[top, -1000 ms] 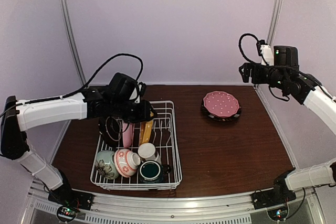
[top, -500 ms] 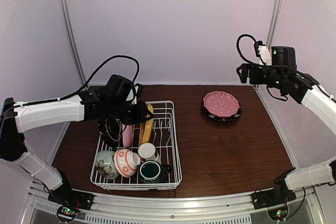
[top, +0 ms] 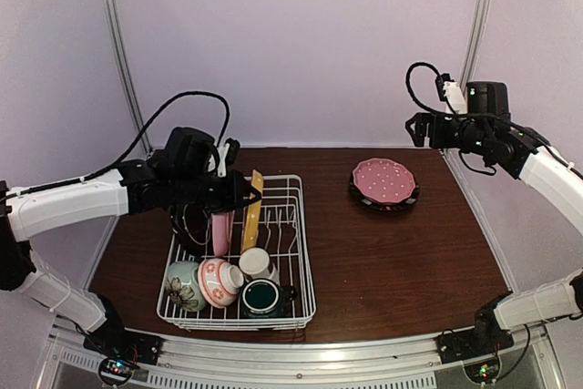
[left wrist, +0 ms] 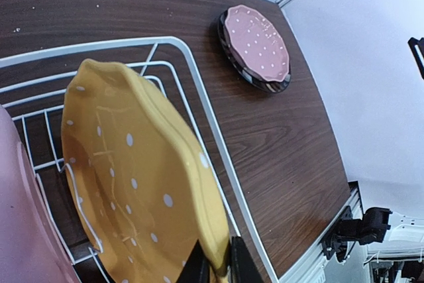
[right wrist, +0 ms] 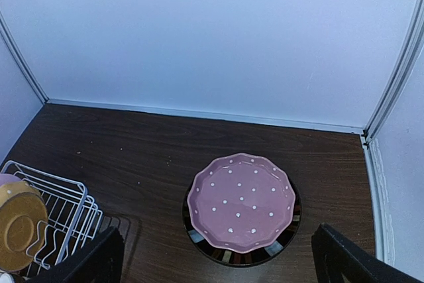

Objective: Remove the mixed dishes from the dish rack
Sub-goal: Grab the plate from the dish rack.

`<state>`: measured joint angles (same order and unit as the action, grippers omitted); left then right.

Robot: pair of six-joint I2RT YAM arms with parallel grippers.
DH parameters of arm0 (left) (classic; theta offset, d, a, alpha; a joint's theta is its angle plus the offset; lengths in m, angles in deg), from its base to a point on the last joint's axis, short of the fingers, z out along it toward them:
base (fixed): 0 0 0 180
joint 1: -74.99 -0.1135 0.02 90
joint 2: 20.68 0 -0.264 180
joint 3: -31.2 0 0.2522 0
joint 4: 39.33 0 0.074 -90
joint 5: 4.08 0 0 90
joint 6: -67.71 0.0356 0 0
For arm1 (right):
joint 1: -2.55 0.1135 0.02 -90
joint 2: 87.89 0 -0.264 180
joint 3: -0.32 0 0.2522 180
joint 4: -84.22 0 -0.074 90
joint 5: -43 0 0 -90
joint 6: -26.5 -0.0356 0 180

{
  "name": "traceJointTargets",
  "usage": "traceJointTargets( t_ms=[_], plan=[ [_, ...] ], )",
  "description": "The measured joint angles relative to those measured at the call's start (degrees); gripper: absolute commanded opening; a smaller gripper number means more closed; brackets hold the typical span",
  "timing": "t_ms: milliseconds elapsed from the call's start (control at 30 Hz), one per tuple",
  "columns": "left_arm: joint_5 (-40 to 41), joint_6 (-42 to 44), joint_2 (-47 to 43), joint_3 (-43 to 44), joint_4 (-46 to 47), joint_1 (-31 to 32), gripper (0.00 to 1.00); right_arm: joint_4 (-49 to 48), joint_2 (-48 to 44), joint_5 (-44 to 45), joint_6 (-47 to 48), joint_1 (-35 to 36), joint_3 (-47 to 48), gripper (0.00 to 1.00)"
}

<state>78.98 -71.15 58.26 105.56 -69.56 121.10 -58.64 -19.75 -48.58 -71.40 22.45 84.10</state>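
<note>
Close beside yellow plate [top: 252, 210]: pink plate [top: 221, 232]

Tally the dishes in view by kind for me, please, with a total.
Plates: 4: yellow plate, pink plate, polka-dot plate, black plate
Bowls: 3: pale-green bowl, pink-white bowl, dark bowl
Cups and mugs: 2: white cup, teal mug
Total: 9

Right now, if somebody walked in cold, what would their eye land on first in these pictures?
The yellow polka-dot plate stands out first: it is on edge in the white dish rack, its rim pinched by the left gripper. Next comes the pink polka-dot plate, stacked on a dark plate at the table's far right, with the right gripper open in the air above that side.
</note>
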Motion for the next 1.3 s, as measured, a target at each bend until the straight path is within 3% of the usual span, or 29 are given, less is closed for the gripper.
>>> traceJointTargets(
  t_ms=[867, 1300],
  plan=[
    [-5.46, 10.25, -2.91, 5.51, 4.26, -0.42, 0.00, 1.49, 0.20, -2.58, -1.31, 0.00, 0.85, 1.00],
    [-5.31, 28.11, -3.67, 7.67, -1.64, 0.39, 0.00, 0.17, -1.11, -9.40, -5.49, 0.00, -0.68, 1.00]
  ],
)
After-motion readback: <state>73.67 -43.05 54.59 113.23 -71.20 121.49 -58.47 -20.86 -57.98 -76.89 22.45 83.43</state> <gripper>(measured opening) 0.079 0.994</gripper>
